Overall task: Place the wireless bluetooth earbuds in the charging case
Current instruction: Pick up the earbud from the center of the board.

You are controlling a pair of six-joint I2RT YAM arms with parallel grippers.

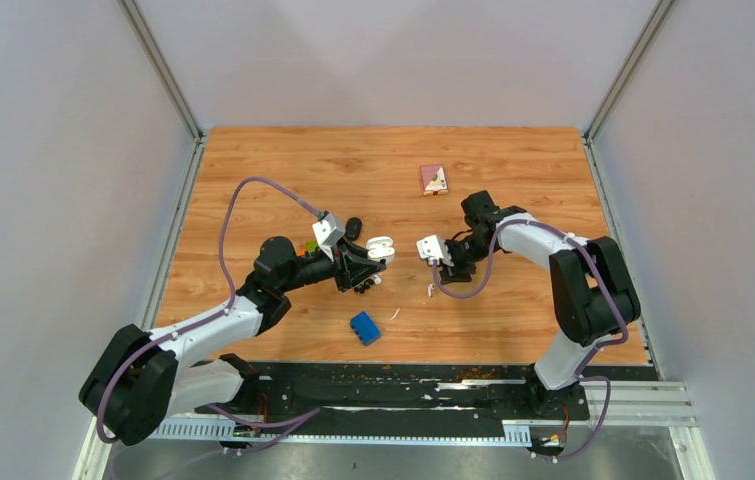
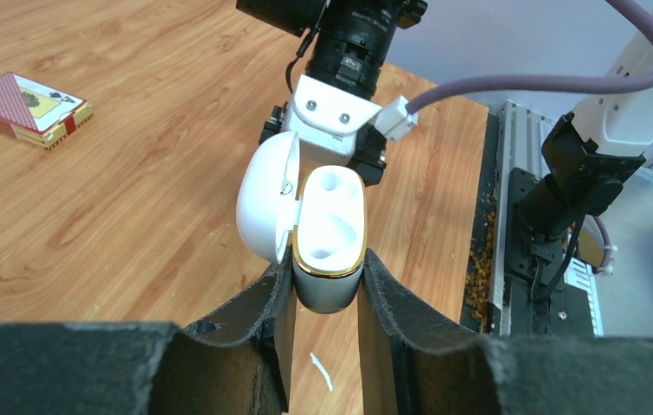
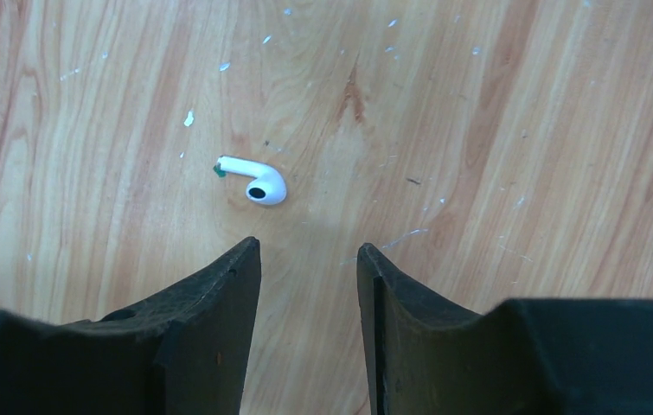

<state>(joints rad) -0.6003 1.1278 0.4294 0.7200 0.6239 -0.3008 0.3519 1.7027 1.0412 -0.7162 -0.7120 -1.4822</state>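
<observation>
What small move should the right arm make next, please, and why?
Probably ease the open, empty right gripper forward over the white earbud, which lies on the table just ahead of it. The left gripper holds the charging case open, both sockets empty.

The charging case [image 2: 331, 216] in the black left tool [image 2: 327, 278]: white, gold rim. The earbud [image 3: 253, 180] ahead of the right tool [image 3: 308, 256]: white, black port, green stem tip. The worktop [image 3: 521, 130]: orange-brown woodgrain.
</observation>
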